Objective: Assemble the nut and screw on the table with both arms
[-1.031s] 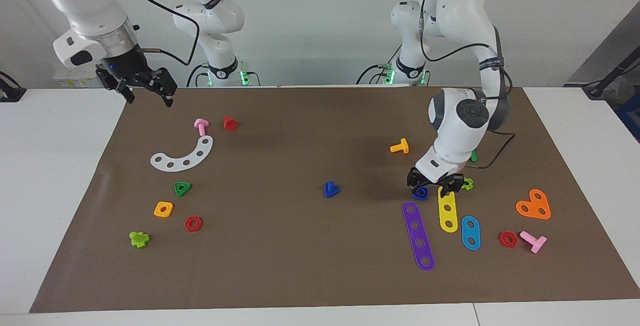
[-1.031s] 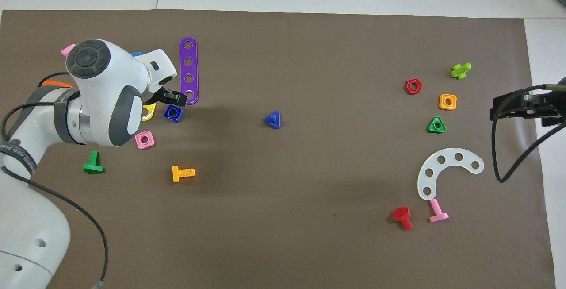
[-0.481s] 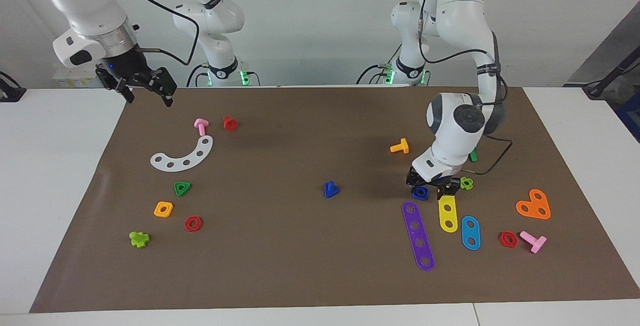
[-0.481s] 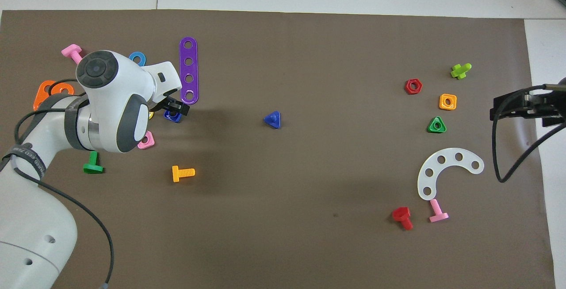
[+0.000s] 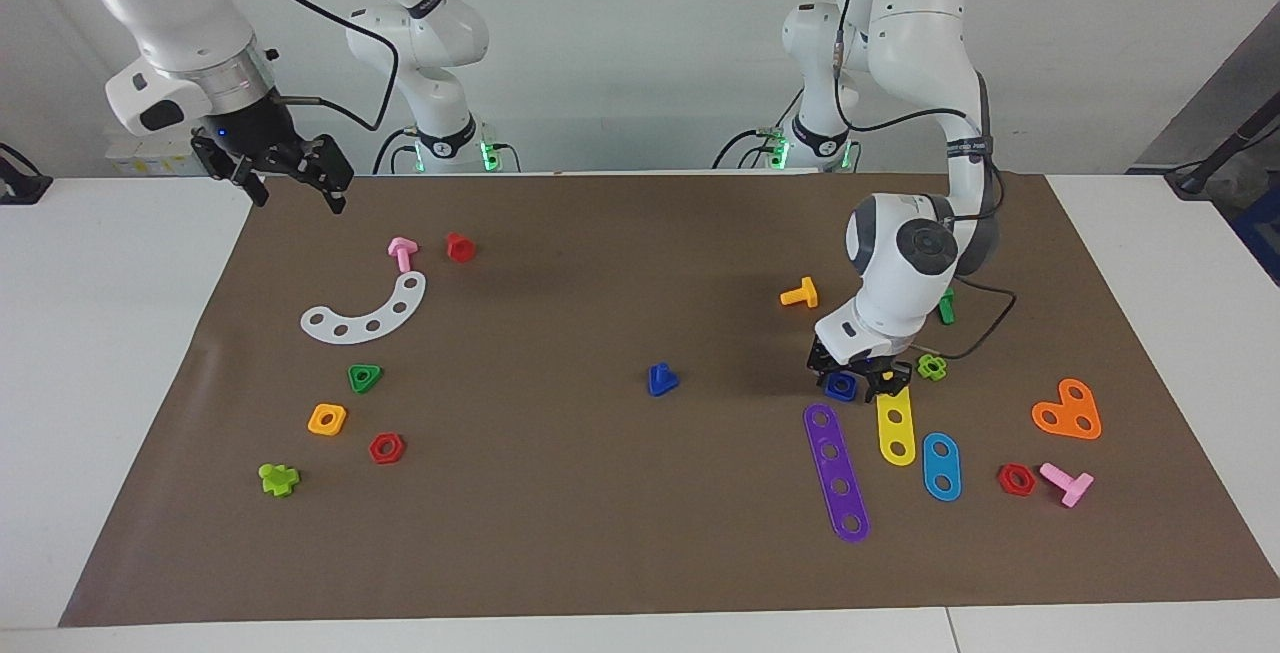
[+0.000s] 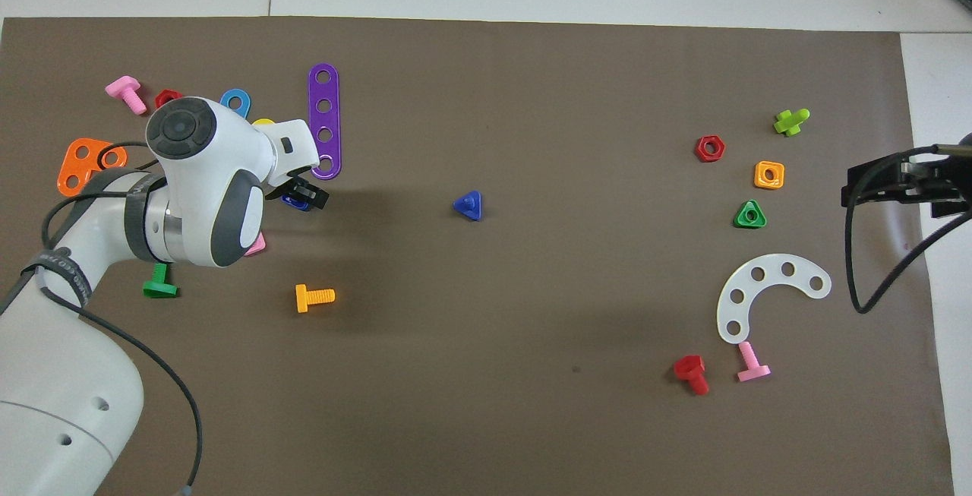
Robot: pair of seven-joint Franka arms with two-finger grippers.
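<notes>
The left end effector (image 5: 858,379), fingers parted, straddles the dark blue square nut (image 5: 841,386) lying on the table (image 5: 600,533); the nut looks light, rigid and slick, best pinched across flat sides, while the right end effector (image 5: 290,173) waits open.

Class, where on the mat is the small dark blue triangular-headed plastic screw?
The screw lies alone near the brown mat's middle, between the blue square nut and the green triangular nut.
</notes>
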